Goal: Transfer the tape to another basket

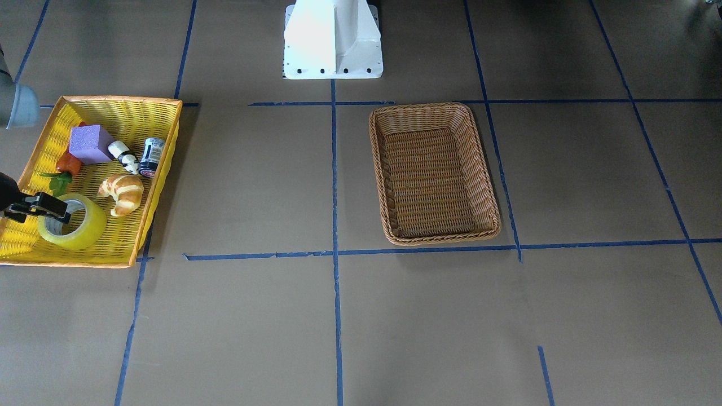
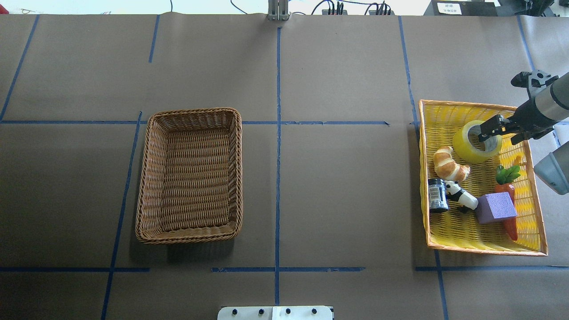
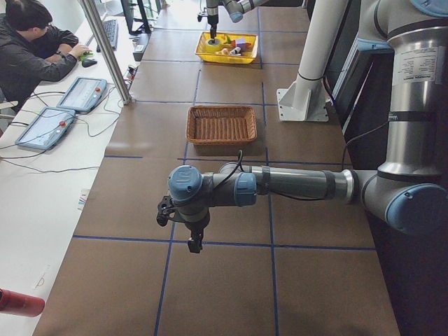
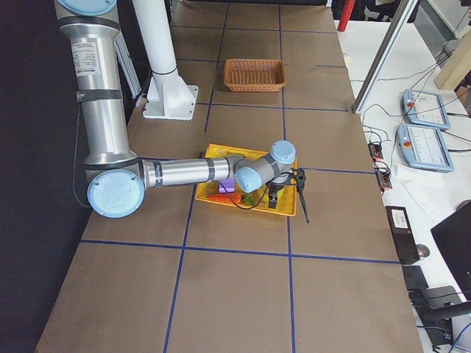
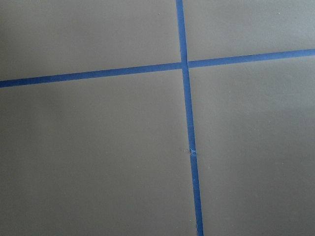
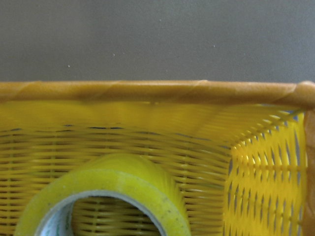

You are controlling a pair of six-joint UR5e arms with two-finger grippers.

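Observation:
The yellow-green tape point(image 1: 84, 228) lies flat in the near-operator corner of a yellow plastic basket point(image 1: 113, 101). It also shows in the overhead view point(image 2: 466, 149) and the right wrist view point(image 6: 113, 182). My right gripper point(image 2: 502, 132) points down over the roll's outer side point(image 1: 36, 211). It looks open, with one finger inside the core and the other outside the wall. The brown wicker basket point(image 2: 149, 178) stands empty on the robot's left half point(image 1: 383, 169). My left gripper point(image 3: 194, 245) hangs over bare table far from both; I cannot tell if it is open or shut.
The yellow basket point(image 2: 466, 103) also holds a croissant point(image 2: 449, 163), a dark jar point(image 2: 438, 195), a panda figure point(image 2: 462, 195), a purple block point(image 2: 495, 207) and a carrot point(image 2: 509, 195). The white robot base point(image 1: 333, 39) stands at the table's edge. An operator point(image 3: 35, 42) sits at a side desk.

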